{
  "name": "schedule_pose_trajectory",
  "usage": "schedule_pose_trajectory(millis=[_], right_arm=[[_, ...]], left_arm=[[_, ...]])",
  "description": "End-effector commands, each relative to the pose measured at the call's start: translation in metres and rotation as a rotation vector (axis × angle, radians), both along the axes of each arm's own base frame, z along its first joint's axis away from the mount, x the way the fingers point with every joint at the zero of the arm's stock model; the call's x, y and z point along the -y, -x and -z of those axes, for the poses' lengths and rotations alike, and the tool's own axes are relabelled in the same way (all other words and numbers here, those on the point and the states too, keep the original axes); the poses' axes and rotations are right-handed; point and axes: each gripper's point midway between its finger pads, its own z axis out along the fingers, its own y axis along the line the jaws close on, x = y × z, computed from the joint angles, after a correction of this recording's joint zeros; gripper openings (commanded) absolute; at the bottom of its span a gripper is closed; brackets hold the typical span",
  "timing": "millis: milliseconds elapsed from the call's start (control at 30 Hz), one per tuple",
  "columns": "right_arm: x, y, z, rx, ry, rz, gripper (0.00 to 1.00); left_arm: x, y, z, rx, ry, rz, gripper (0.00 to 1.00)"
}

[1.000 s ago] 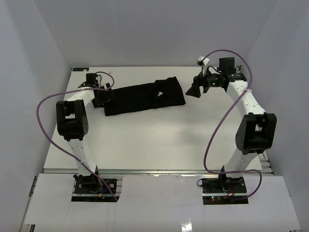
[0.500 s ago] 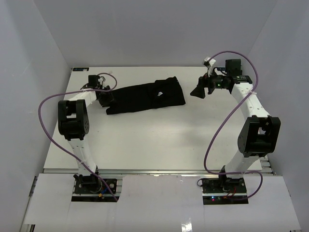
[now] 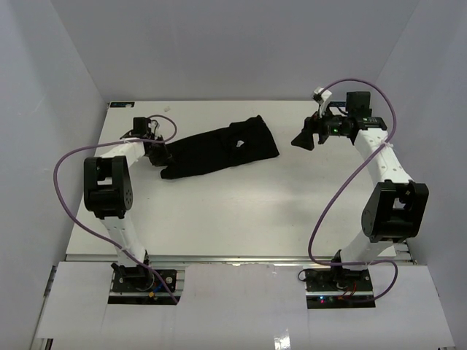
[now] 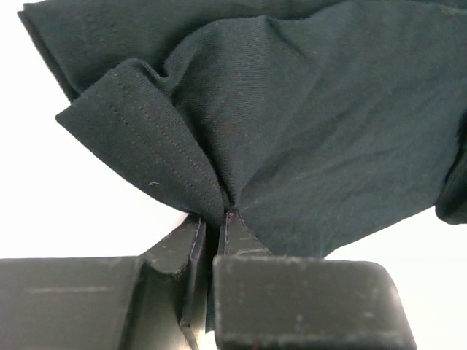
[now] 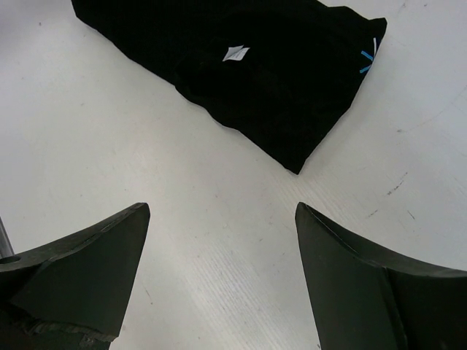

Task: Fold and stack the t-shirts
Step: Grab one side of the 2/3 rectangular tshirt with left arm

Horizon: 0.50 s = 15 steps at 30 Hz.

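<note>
One second on, left claw (image 4: 219, 216) has clamped onto the t-shirt (image 4: 306, 138); right claw (image 5: 222, 207) stays spread.

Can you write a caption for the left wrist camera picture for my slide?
The left hand pinches a bunched fold of the black t-shirt between its shut fingers.

Left arm clamped, right arm hovering open.
At far left the left gripper (image 4: 219, 219) has its jaws pinched tight on a fold of black soft fabric t-shirt (image 4: 328, 131); at far right the right gripper (image 5: 222, 209) hangs tilted down, jaws spread wide.
</note>
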Motion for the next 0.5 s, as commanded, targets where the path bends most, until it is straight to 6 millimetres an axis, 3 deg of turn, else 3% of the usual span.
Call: schedule_pose_trajectory(millis=[0, 233, 267, 467], right_arm=[[0.001, 0.010, -0.013, 0.042, 0.002, -0.010, 0.88], [0.002, 0.017, -0.007, 0.042, 0.014, -0.010, 0.88], [0.001, 0.018, -0.007, 0.043, 0.014, -0.011, 0.88], [0.000, 0.017, -0.003, 0.030, -0.001, -0.013, 0.88]], left_arm=[[-0.010, 0.016, -0.036, 0.050, -0.052, -0.009, 0.08], [-0.025, 0.058, -0.078, 0.104, -0.098, -0.092, 0.08], [-0.025, 0.061, -0.091, 0.129, -0.094, -0.106, 0.08], [-0.006, 0.051, -0.129, 0.188, 0.030, -0.110, 0.08]])
